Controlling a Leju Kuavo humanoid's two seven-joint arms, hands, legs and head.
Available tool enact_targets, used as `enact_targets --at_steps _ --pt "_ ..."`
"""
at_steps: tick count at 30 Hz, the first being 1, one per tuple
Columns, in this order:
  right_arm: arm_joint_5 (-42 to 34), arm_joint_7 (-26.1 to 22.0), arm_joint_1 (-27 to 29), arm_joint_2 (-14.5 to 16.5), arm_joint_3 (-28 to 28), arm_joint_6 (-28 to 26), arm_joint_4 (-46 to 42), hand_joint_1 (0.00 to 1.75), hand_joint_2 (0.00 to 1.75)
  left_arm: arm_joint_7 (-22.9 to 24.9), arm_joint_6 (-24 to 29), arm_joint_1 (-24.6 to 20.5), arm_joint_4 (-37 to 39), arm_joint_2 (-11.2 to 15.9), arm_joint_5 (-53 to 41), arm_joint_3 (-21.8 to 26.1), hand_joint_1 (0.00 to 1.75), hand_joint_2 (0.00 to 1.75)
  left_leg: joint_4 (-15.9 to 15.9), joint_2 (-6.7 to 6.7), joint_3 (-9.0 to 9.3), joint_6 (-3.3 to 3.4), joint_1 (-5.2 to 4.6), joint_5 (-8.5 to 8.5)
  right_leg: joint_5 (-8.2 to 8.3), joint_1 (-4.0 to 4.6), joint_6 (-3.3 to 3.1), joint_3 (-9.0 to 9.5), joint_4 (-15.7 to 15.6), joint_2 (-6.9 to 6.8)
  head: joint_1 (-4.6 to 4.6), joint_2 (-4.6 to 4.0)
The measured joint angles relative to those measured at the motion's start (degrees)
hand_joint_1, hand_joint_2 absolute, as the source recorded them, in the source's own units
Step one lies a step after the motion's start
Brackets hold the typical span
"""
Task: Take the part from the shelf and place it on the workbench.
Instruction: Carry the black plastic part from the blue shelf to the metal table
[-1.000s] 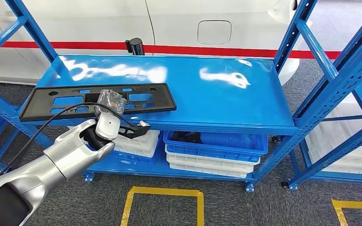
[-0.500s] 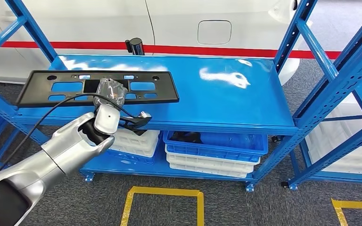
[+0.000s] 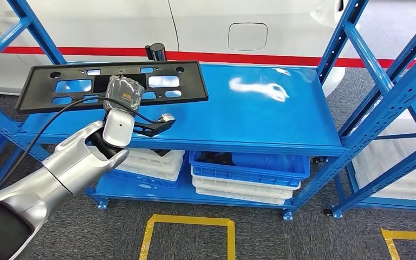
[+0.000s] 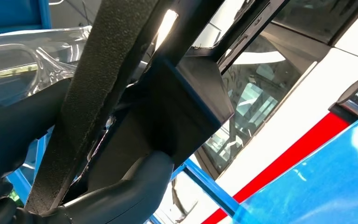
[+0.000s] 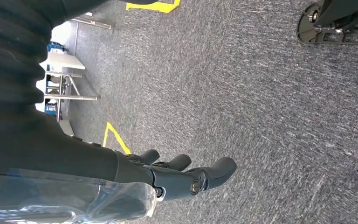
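Observation:
The part is a long black plastic frame [image 3: 114, 85] with several rectangular cut-outs. My left hand [image 3: 122, 95] grips it near its middle and holds it lifted above the left half of the blue shelf board [image 3: 238, 116], tilted up toward me. In the left wrist view the black frame [image 4: 116, 74] runs across the picture with my left hand's dark thumb [image 4: 126, 196] pressed under it. My right hand [image 5: 177, 177] hangs over grey carpet with its fingers apart and nothing in it.
The blue shelf rack has slanted uprights [image 3: 363, 70] at the right and left. Blue and white trays [image 3: 244, 173] are stacked on the lower level. A white vehicle body with a red stripe [image 3: 249, 57] stands behind. Yellow floor markings [image 3: 189, 222] lie in front.
My left hand has raised the black frame off the shelf board and moved it back and upward. Its back edge has tilted up.

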Motion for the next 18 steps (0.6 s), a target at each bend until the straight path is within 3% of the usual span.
enact_targets --at_steps 2,4,5,6,7,9,10,12,15,16,18 --pt "0.03 -0.11 -0.01 0.01 0.02 -0.17 0.00 0.00 1.75 0.03 0.48 0.07 -0.07 -0.05 -0.06 0.16 1.75 1.75 -0.84 0.20 0.36 0.27 0.61 0.46 -2.93 0.08 0.43 -1.64 4.01 -0.07 0.10 0.00" --pt "-0.03 -0.21 0.00 0.05 0.03 -0.27 0.00 0.00 1.75 0.02 0.78 0.48 -0.16 -0.09 -0.15 0.19 1.75 1.75 -0.95 0.31 0.38 0.31 0.74 0.56 -6.78 -0.26 0.99 -5.03 11.75 -0.13 0.20 0.00" --pt "-0.14 -0.27 0.01 0.07 0.04 -0.30 0.00 0.00 1.75 0.01 0.83 0.86 -0.22 -0.11 -0.20 0.19 1.75 1.75 -0.94 0.35 0.34 0.23 0.82 0.60 -7.70 -0.55 1.28 -6.42 14.84 -0.16 0.22 0.00" --pt "-0.28 -0.34 0.01 0.07 0.04 -0.32 0.00 0.00 1.75 -0.02 0.84 1.27 -0.33 -0.13 -0.28 0.19 1.75 1.75 -0.91 0.37 0.28 0.10 0.96 0.65 -7.48 -0.84 1.59 -6.98 16.03 -0.22 0.21 0.00" --pt "-0.40 -0.43 0.01 0.07 0.04 -0.33 0.00 0.00 1.75 -0.03 0.83 1.60 -0.49 -0.14 -0.38 0.19 1.75 1.75 -0.83 0.38 0.18 -0.12 1.19 0.72 -6.12 -1.15 1.96 -6.42 14.81 -0.32 0.22 0.00" --pt "-0.59 -0.60 -0.01 0.14 0.04 -0.34 -0.01 0.00 1.75 -0.03 0.83 1.90 -0.89 -0.16 -0.62 0.22 1.75 1.75 -0.39 0.31 -0.18 -0.92 1.70 0.78 -2.19 -1.85 2.94 -2.65 6.97 -0.58 0.23 0.00" --pt "-0.64 -0.68 -0.02 0.27 0.03 -0.34 -0.02 0.00 1.75 -0.04 0.82 1.91 -1.07 -0.16 -0.73 0.28 1.75 1.75 -0.12 0.22 -0.46 -1.47 1.83 0.82 -0.66 -1.99 3.13 -1.00 3.56 -0.46 0.25 0.00" --pt "-0.86 -0.79 -0.09 0.49 0.02 -0.35 -0.04 0.00 1.75 -0.12 0.81 1.93 -1.44 -0.26 -0.87 0.43 1.75 1.75 0.36 -0.01 -0.99 -2.49 1.66 1.08 0.19 -2.08 2.62 0.06 0.79 -0.10 0.21 0.00" --pt "-1.07 -0.82 -0.15 0.54 0.00 -0.36 -0.04 0.00 1.75 -0.21 0.69 2.06 -1.69 -0.36 -0.94 0.61 1.75 1.75 0.84 -0.08 -1.61 -3.49 1.89 1.15 0.70 -1.90 0.66 -1.01 1.31 0.09 0.10 0.00" --pt "-1.06 -0.83 -0.16 0.57 0.00 -0.36 -0.04 0.00 1.75 -0.22 0.62 2.11 -1.74 -0.37 -0.96 0.65 1.75 1.75 2.09 0.00 -2.15 -3.68 2.02 -0.12 1.04 -1.82 0.08 -1.38 1.31 0.06 0.09 0.00" --pt "-1.05 -0.88 -0.19 0.58 0.00 -0.37 -0.04 0.00 1.75 -0.23 0.45 2.14 -2.01 -0.39 -1.02 0.73 1.75 1.75 8.54 0.14 -4.35 -3.82 2.05 -5.14 1.84 -1.59 -0.89 -2.31 1.30 -0.01 0.03 0.00"
